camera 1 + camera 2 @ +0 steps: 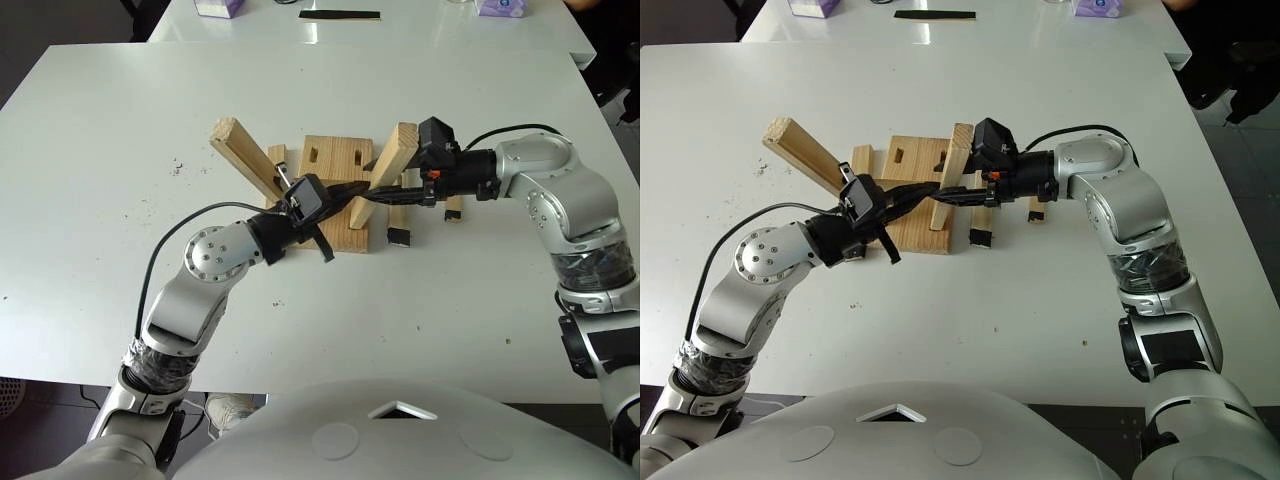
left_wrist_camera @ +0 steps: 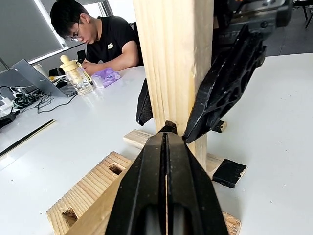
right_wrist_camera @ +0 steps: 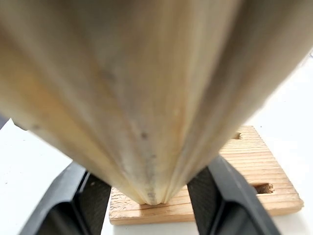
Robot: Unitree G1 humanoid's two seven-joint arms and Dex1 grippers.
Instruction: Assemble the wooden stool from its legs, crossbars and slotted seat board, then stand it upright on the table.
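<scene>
The slotted seat board [image 1: 328, 152] lies flat on the white table [image 1: 120, 200]. One wooden leg [image 1: 243, 152] rises tilted from the board's left side. A second leg [image 1: 398, 150] stands over the board's right edge, with my right gripper [image 1: 375, 197] shut on its middle part; a black finger [image 2: 220, 88] presses each side. My left gripper [image 1: 356, 192] is shut with nothing in it, its tip at the middle of that leg [image 2: 171, 58]. The right wrist view has the held leg [image 3: 146, 88] up close above the board [image 3: 254, 176].
Two short crossbars with black ends [image 1: 400, 232] [image 1: 453, 210] lie on the table just right of the board. Small crumbs [image 1: 178, 167] dot the table at left. A second table behind carries a black strip [image 1: 340, 15] and purple packets [image 1: 220, 7].
</scene>
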